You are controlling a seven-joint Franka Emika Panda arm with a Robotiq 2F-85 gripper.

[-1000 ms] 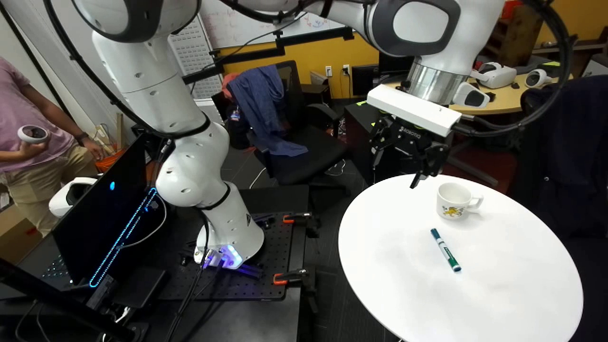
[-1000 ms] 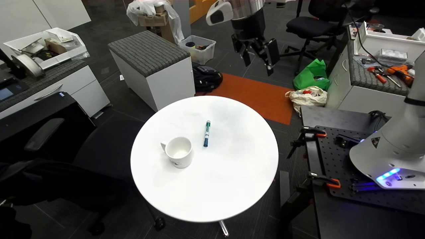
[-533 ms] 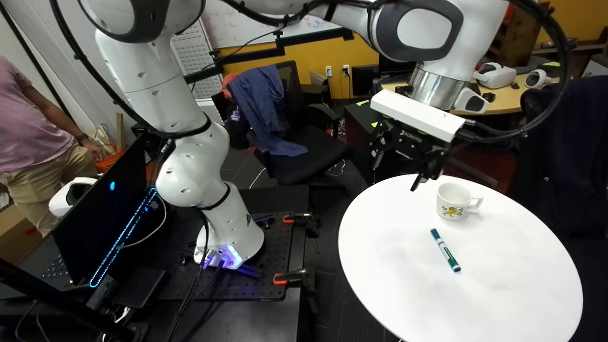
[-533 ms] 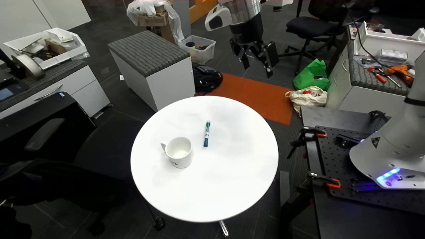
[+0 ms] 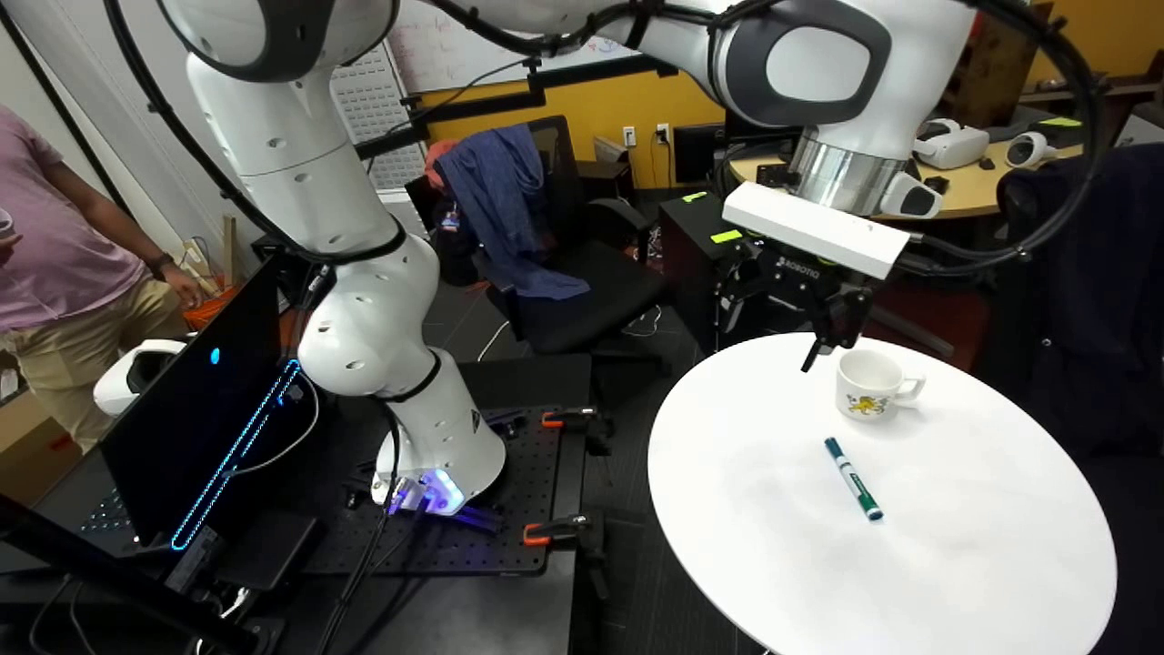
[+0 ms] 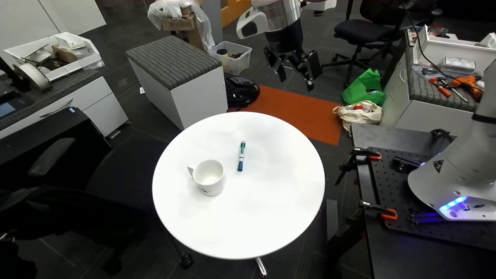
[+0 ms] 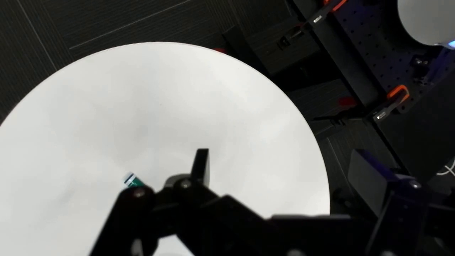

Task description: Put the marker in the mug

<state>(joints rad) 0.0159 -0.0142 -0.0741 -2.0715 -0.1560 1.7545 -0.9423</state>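
Note:
The marker (image 5: 853,479) is dark teal-green with a white band and lies flat on the round white table (image 5: 773,537). It also shows in an exterior view (image 6: 241,156); in the wrist view only its green end (image 7: 133,180) shows, the rest hidden behind a finger. The whitish mug (image 5: 864,389) with a yellow crest stands upright beside the marker, apart from it, and also shows in an exterior view (image 6: 210,179). I cannot make it out in the wrist view. My gripper (image 5: 768,344) is open and empty, in the air above table height, apart from both; its spread fingers show in the wrist view (image 7: 280,156).
The arm's base stands on a black bench with orange-tipped clamps (image 5: 555,530) beside the table. A dark chair (image 6: 50,162) stands close to the table. A grey-topped cabinet (image 6: 174,62) stands behind it. A person (image 5: 73,227) is at the far side.
My gripper has moved a little toward the table and lower: right and down in an exterior view, left and slightly down in an exterior view. It stays open. Marker and mug have not moved.

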